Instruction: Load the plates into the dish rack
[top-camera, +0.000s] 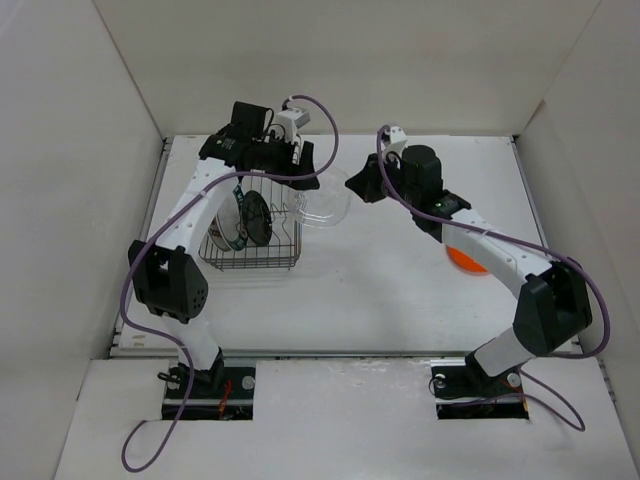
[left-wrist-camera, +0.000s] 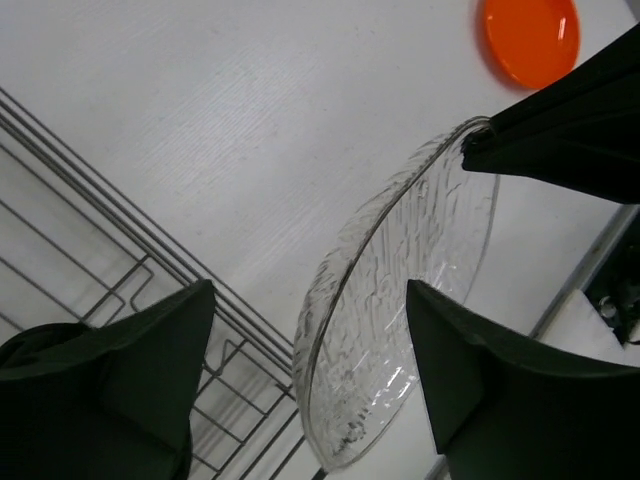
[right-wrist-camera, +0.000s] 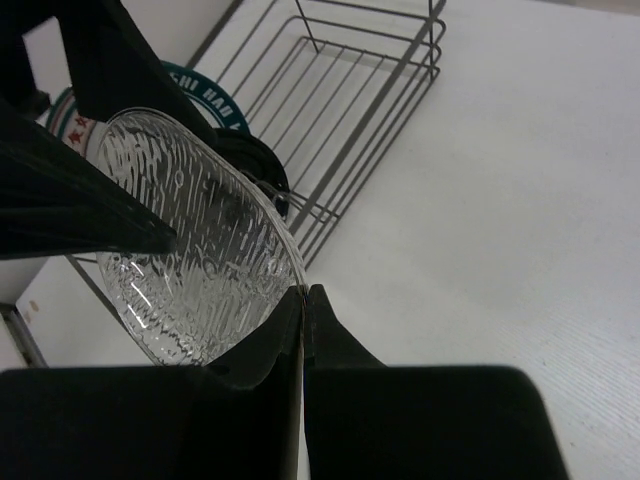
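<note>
Right fingers pinch the clear plate, which sits between the spread left fingers.

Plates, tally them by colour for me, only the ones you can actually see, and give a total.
clear plate: 1
orange plate: 1
black plate: 1
white plate with green rim: 1
white plate with red markings: 1
Total: 5 in view; part of the dish rack is hidden, so more may sit there.
</note>
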